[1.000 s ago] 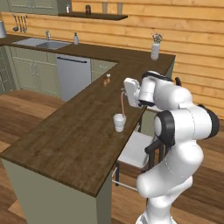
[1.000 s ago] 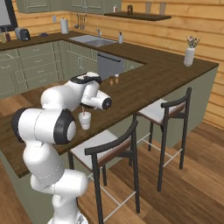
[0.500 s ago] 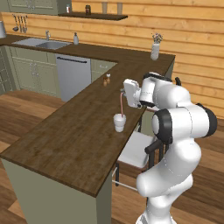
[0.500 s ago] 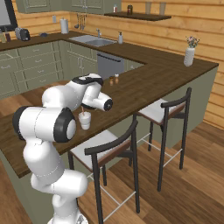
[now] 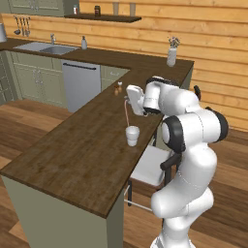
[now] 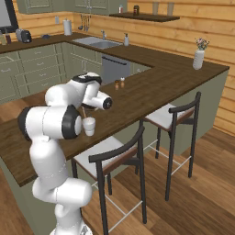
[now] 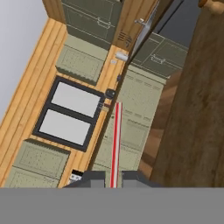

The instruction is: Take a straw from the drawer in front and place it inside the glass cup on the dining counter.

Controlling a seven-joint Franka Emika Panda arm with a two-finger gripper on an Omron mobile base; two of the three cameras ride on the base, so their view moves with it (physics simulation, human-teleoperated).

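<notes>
Lowering: the step in hand reads as easing the straw (image 5: 127,115) down into the glass cup (image 5: 132,135) on the dining worktop (image 5: 77,155).
End effector: the end effector (image 5: 130,100) is pinched narrow on the straw's upper end; in the hand view the reddish stick (image 7: 115,144) runs out from between the 2 dark fingertips (image 7: 93,178).
Straw: it hangs close to upright under the hand, its lower end at or just inside the cup's rim in the left base view (whether it has passed the rim is too fine to tell).
Cup: the small whitish tumbler (image 6: 89,126) stands upright near the worktop's stool-side edge, directly beneath the hand; in the right base view the arm hides much of the straw.
Alignment: the straw should be centred over the mouth in both side views, since a tip caught on the rim would likely tip so light a cup.
Descent: a slow, vertical move suits it, with the grip kept until the lower end is well down inside.
Release: opening should come only once the straw can lean on the rim; being much taller than the cup, it will probably tilt over as it is let go.
Risk: the cup's nearness to the edge leaves little margin for a sideways nudge.
</notes>
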